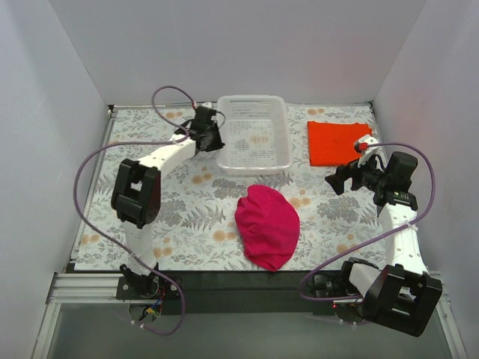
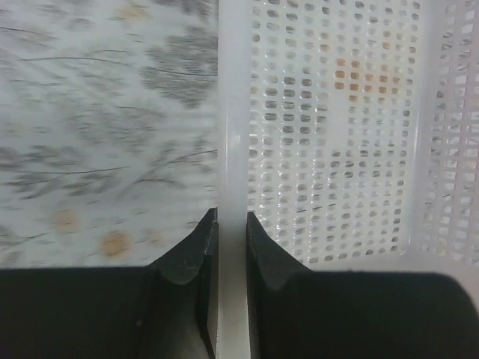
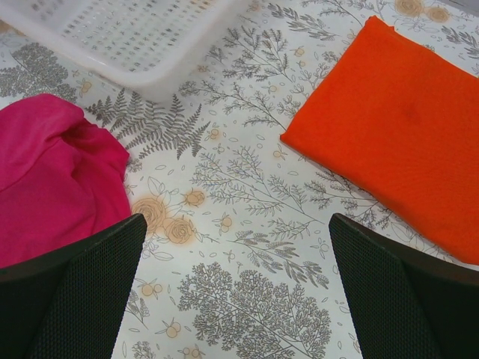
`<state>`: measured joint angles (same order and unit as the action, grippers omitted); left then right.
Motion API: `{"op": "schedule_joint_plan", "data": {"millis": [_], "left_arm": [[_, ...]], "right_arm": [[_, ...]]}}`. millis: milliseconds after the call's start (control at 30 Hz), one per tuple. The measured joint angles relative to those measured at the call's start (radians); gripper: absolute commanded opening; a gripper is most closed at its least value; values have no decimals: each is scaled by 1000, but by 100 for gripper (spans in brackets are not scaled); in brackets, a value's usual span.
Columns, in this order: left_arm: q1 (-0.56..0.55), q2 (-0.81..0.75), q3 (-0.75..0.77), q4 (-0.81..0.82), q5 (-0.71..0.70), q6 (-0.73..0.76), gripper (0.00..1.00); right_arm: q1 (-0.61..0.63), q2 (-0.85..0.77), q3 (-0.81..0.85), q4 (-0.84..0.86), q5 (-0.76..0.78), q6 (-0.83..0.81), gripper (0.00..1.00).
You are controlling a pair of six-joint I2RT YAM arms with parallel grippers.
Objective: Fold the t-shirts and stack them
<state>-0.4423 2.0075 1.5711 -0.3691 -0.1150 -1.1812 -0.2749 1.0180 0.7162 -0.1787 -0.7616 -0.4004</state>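
The floral tablecloth [image 1: 187, 217] is topped far-centre by the white perforated basket [image 1: 254, 166], its left wall pinched by the left gripper [image 2: 230, 224]. The magenta t-shirt [image 1: 267, 226] is crumpled mid-table, the orange t-shirt [image 1: 334, 142] folded far right; the right gripper [image 3: 237, 221] is spread wide between them.

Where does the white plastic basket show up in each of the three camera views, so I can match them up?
Top external: the basket sits at top centre.
Left wrist: it fills the right half, its rim running up the middle between the left gripper's fingers.
Right wrist: one corner of it shows at upper left.
Shared landmark: the floral tablecloth, visible under the basket in all three.
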Motion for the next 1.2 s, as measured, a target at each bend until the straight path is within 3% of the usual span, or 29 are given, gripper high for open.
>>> {"op": "schedule_joint_plan", "data": {"millis": [167, 333, 567, 633, 667, 800, 867, 1000, 1200], "left_arm": [[251, -246, -249, 61, 59, 179, 0], [449, -450, -519, 277, -27, 375, 0], [554, -409, -595, 442, -44, 487, 0], [570, -366, -583, 453, -49, 493, 7], [575, -347, -575, 452, -54, 492, 21], [579, -309, -555, 457, -126, 500, 56], [579, -307, -541, 452, -180, 489, 60], [579, -320, -483, 422, -214, 436, 82], [566, -372, -385, 305, -56, 319, 77]], "right_arm": [[-1, -6, 0, 0, -2, 0, 98], [-1, -7, 0, -2, -8, 1, 98], [-1, -7, 0, -5, -31, 1, 98], [-1, -7, 0, -5, -34, 1, 98], [-1, -7, 0, -6, -35, 2, 98], [-1, -10, 0, -6, -43, 2, 98], [-1, -10, 0, -6, -47, 1, 98], [-1, -11, 0, -6, -53, 1, 98], [-1, -11, 0, -7, -53, 1, 98]]}}
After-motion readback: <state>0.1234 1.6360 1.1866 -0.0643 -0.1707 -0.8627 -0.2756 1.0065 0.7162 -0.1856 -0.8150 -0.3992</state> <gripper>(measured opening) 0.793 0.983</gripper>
